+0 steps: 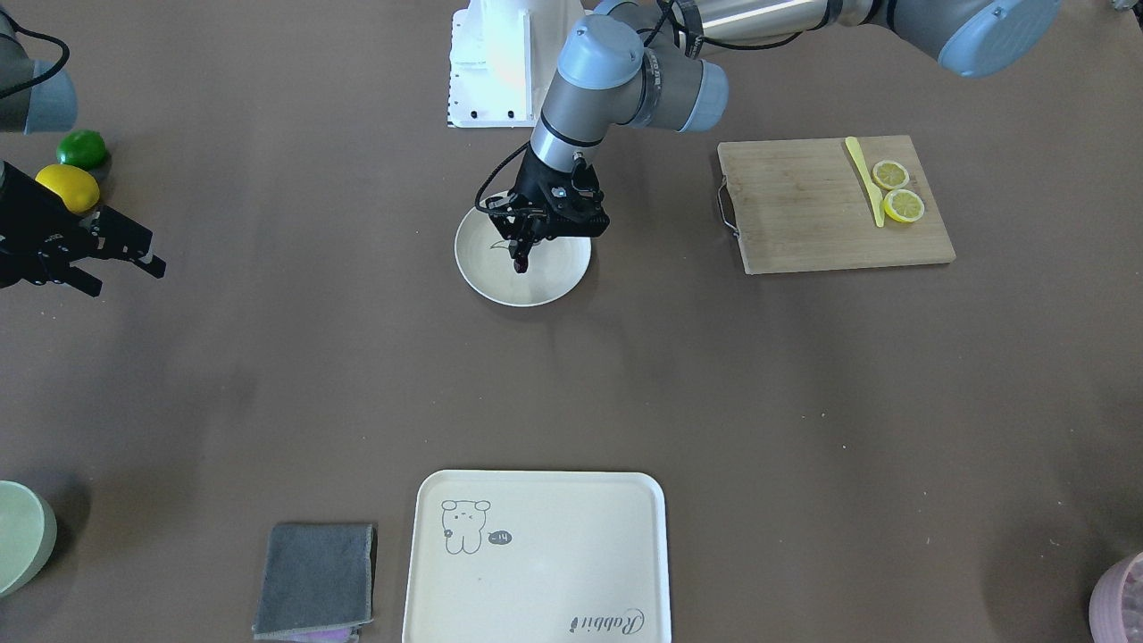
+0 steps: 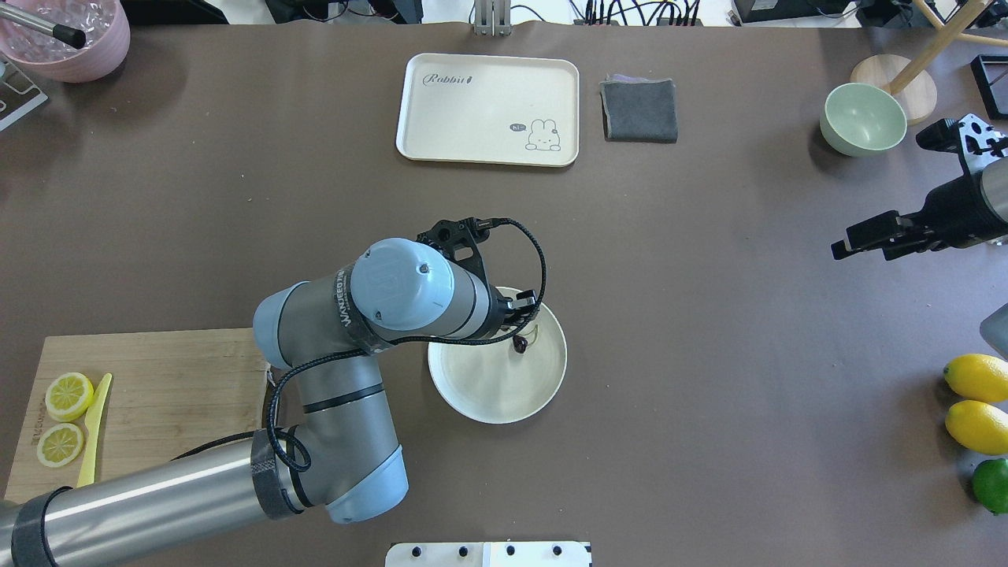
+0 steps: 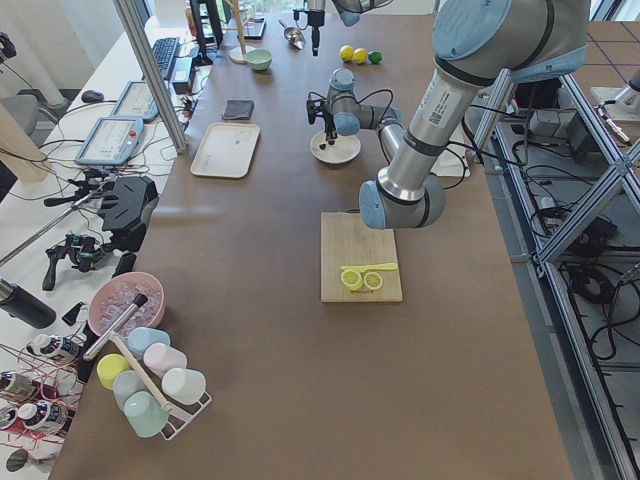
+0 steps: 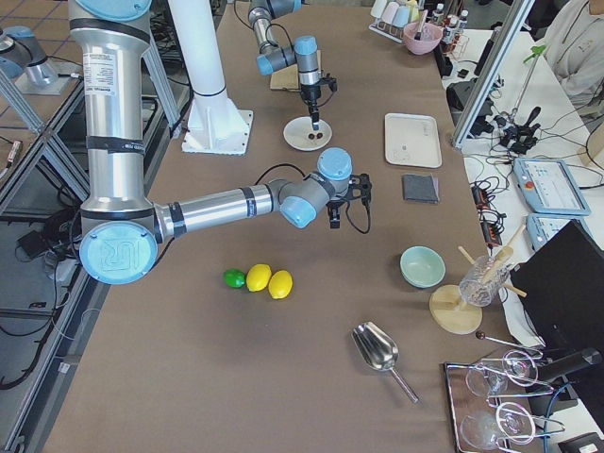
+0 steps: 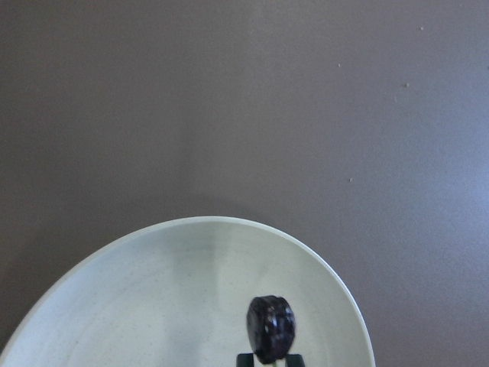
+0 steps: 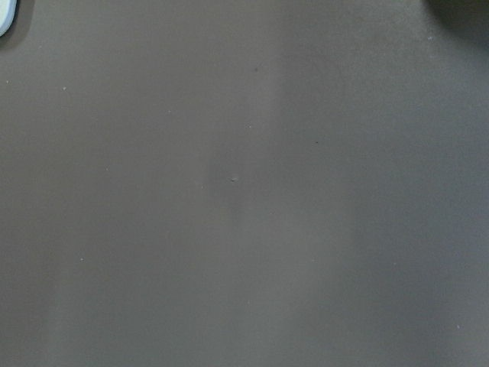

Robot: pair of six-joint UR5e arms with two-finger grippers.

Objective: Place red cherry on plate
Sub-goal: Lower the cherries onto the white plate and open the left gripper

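The red cherry [image 5: 270,327], dark maroon, hangs between the fingertips of my left gripper [image 1: 521,257], which is opening around it just above the round cream plate [image 2: 504,390]. From overhead the cherry [image 2: 520,344] shows over the plate's far part, a thin green stem beside it. In the front view the cherry [image 1: 521,265] sits over the middle of the plate [image 1: 558,277]. My right gripper [image 2: 862,250] hovers open and empty far off at the table's right side, with only bare brown table under it.
A wooden cutting board [image 2: 181,386] with two lemon slices [image 2: 68,395] and a yellow knife lies left of the plate. A cream tray [image 2: 488,110], grey cloth [image 2: 639,110] and green bowl [image 2: 862,118] sit at the far edge. Two lemons [image 2: 976,376] and a lime lie at right.
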